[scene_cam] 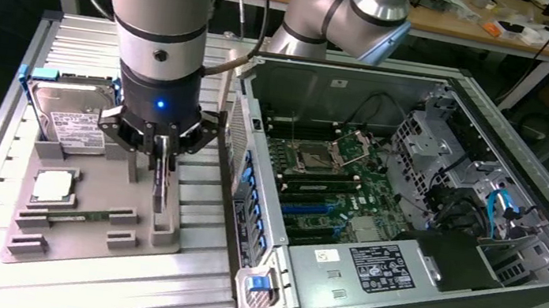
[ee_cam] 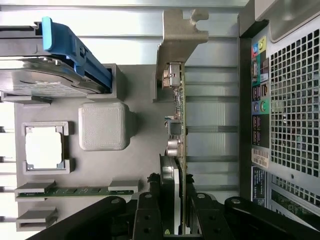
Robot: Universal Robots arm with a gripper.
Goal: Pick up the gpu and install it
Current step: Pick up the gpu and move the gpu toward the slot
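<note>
The gpu (scene_cam: 160,191) hangs on edge above a slot of the grey holder tray (scene_cam: 83,236), just outside the open computer case (scene_cam: 406,203). My gripper (scene_cam: 162,157) hangs straight above the card with its fingers down on either side. In the wrist view the gpu (ee_cam: 176,125) runs edge-on, its silvery bracket at the far end. There my gripper (ee_cam: 174,215) is shut on the card's near end, with the black fingers (ee_cam: 150,212) pressed against both faces. The card's lower edge is raised clear of the holder's slot block.
The holder tray (ee_cam: 140,150) carries a hard drive (scene_cam: 67,115) with a blue frame, a processor chip (scene_cam: 54,186) and a green memory stick (scene_cam: 85,215). The case lies open on its side, showing the motherboard (scene_cam: 324,184). Its perforated rear panel (ee_cam: 295,100) is close beside the card.
</note>
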